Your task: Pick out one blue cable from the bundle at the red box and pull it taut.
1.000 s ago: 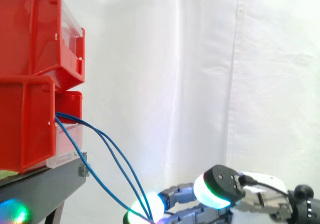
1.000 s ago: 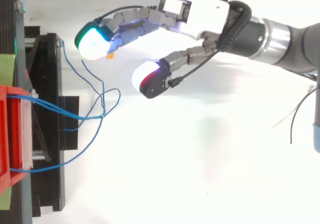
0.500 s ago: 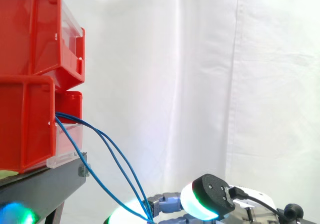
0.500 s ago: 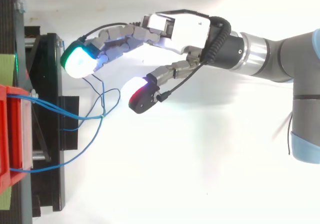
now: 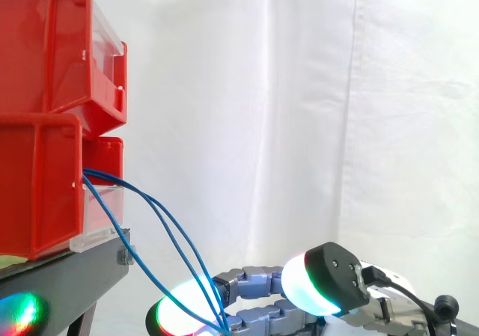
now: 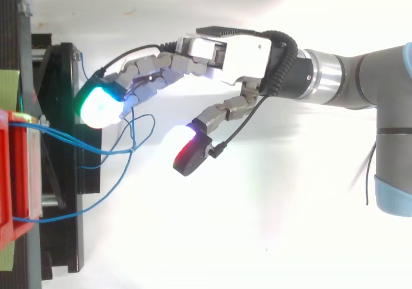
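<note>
By the red box (image 6: pixel 13 173): blue cables (image 6: pixel 132 149) sag slack past the black stand's (image 6: pixel 64 64) edge.
Hand (image 6: pixel 225 51): low beside the stand.
Fingers (image 6: pixel 100 105): spread wide from the thumb (image 6: pixel 190 154), cable loop between them, gripping nothing.

"How many red plastic bins (image 5: pixel 45 52)?"
"Two, one stacked on the other."
"And thin blue cables (image 5: pixel 101 176)?"
"Several strands, but they cross, so I can't fix a number."
"Anything else?"
"One robot hand (image 6: pixel 232 47) and one black metal stand (image 5: pixel 75 272)."
</note>
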### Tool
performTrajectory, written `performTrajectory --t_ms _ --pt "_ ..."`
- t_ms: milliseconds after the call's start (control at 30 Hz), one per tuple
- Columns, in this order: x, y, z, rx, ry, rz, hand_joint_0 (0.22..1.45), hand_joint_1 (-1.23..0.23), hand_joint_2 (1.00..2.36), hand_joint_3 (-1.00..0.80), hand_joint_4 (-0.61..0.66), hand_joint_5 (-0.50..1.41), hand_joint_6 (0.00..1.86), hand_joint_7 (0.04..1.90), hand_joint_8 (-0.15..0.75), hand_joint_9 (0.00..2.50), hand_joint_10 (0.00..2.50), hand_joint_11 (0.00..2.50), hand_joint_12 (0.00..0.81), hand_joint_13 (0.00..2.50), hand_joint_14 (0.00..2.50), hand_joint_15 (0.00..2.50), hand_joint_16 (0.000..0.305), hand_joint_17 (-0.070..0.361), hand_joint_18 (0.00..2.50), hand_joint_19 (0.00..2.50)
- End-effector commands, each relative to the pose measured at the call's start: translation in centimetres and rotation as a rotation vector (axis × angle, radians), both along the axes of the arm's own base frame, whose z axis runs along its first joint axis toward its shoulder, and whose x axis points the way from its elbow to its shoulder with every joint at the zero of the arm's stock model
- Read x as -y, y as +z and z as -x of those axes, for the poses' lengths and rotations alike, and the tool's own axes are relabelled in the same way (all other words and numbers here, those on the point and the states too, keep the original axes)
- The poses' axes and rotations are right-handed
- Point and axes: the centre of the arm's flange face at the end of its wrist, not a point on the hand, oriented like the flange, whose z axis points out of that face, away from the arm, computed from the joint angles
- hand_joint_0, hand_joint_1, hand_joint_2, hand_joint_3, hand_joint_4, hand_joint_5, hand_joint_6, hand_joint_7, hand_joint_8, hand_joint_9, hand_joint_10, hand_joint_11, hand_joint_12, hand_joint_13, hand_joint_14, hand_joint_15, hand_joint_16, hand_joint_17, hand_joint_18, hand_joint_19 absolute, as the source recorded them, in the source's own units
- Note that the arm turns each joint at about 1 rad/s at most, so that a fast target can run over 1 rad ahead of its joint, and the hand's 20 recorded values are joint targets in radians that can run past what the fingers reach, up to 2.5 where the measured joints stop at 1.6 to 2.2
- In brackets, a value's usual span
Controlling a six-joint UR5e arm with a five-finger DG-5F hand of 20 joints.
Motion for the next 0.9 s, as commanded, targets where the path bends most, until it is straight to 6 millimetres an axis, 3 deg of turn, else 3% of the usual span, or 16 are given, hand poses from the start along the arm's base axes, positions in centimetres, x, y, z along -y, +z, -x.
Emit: performTrajectory --t_ms 0,500,867 --pt "-0.4 0.1 -0.1 0.011 0.015 0.005 0.56 -0.63 1.0 -0.5 0.26 -0.17 0.5 0.67 0.268 0.73 0.01 0.25 0.403 0.45 0.01 0.16 0.056 0.127 0.43 0.5" --pt "-1.9 0.0 -0.2 0.005 0.043 -0.004 0.58 -0.63 1.0 -0.48 0.3 -0.15 0.5 0.74 0.277 0.8 0.01 0.28 0.404 0.51 0.01 0.19 0.056 0.125 0.48 0.52" --pt "-2.4 0.0 -0.3 0.005 0.053 -0.022 0.63 -0.59 1.01 -0.4 0.32 -0.11 0.5 0.94 0.285 0.93 0.02 0.39 0.407 0.58 0.01 0.23 0.055 0.123 0.52 0.54"
